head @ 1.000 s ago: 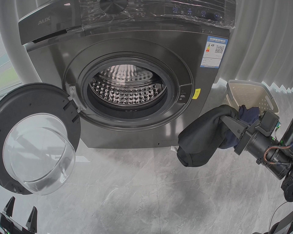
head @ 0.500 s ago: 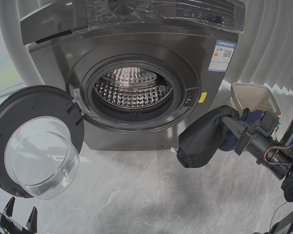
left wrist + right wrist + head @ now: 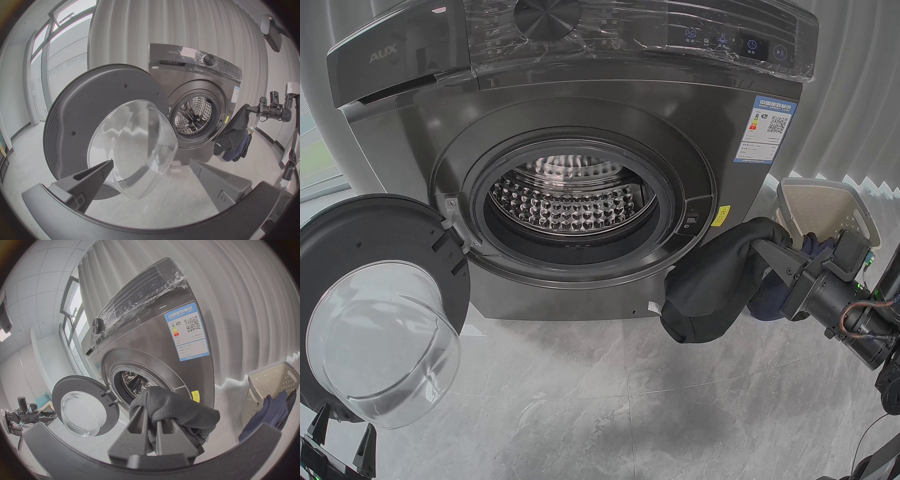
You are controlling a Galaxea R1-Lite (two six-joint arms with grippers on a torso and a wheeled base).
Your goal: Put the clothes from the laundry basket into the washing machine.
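The washing machine [image 3: 700,119] stands at the far side of the scene with its round door [image 3: 369,244] swung fully open to the left. The door's clear glass bowl [image 3: 381,344] faces the near side, and the steel drum [image 3: 569,200] is exposed with no clothing visible inside. The right gripper [image 3: 765,250] is held at the right, off the floor and level with the lower part of the machine's opening. Its fingers [image 3: 139,424] are clenched on a fold of a black garment [image 3: 712,281]. The garment hangs in a bulky loop in front of the machine's lower right corner, clear of the grey tiled floor [image 3: 612,400]. Just behind the gripper, on the far right by the pleated curtain [image 3: 856,94], sits the beige laundry basket [image 3: 800,184]. A navy garment [image 3: 272,412] spills over its near rim. The left gripper [image 3: 345,425] is low at the near left, below the open door, with its fingers spread apart and nothing between them. A blue-and-white label [image 3: 767,131] is stuck on the machine's upper right front.
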